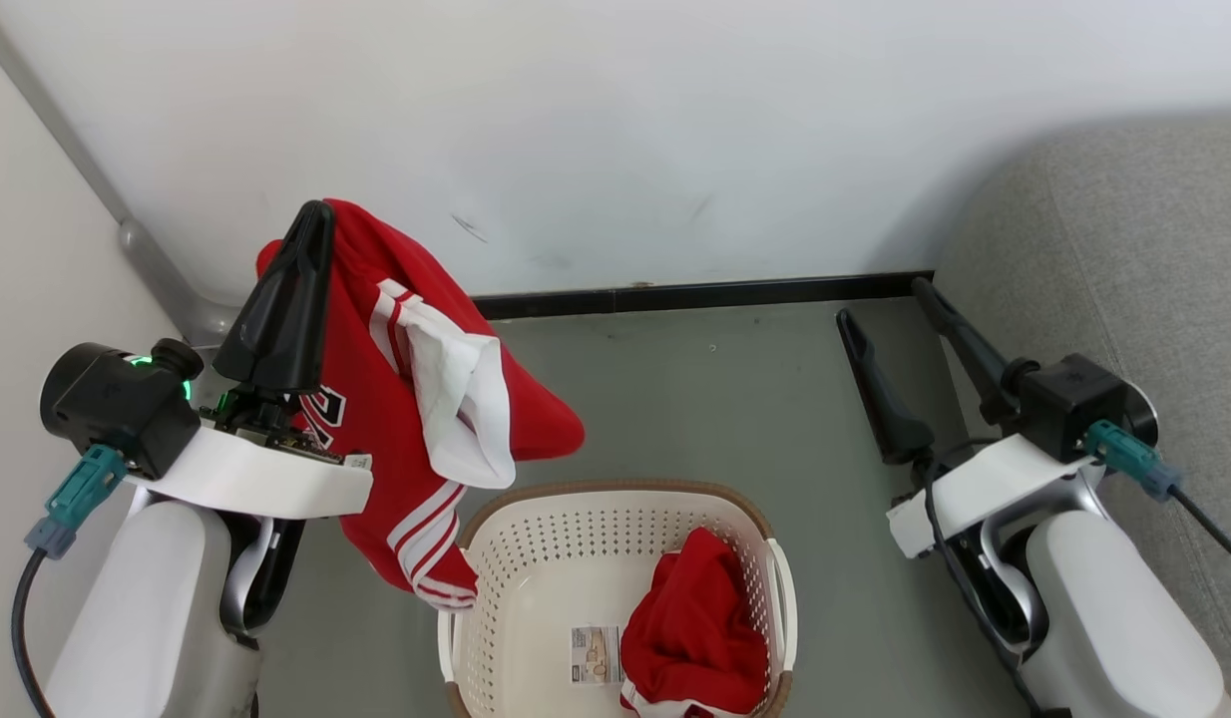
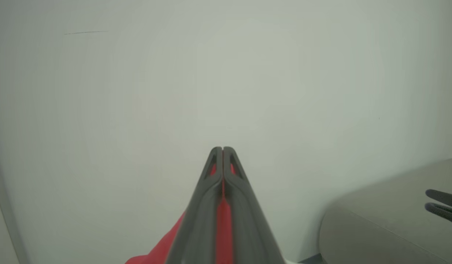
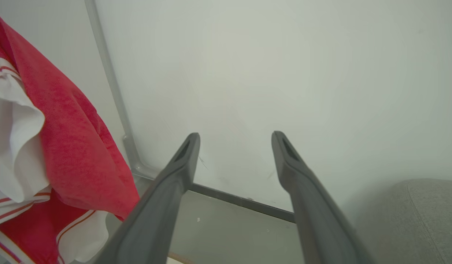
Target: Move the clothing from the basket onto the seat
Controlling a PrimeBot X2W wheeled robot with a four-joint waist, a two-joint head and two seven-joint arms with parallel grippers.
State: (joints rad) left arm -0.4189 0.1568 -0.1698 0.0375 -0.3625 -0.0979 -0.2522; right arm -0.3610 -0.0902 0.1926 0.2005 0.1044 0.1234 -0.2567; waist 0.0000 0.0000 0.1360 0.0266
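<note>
While striped garment is held pinched by left gripper, right gripper spread empty, dangling end perhaps snagged on basket rim.

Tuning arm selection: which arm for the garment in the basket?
Right. Right gripper is open and empty; left gripper is shut on the striped garment. The plain garment lies rightward in the basket.

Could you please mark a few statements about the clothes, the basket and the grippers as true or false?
1. The left gripper is shut on the striped garment. True.
2. The basket is empty. False: a plain red garment lies in it.
3. The right gripper has its fingers apart, holding nothing. True.
4. The striped garment lies on the seat. False: it hangs from the left gripper, well left of the seat.
</note>
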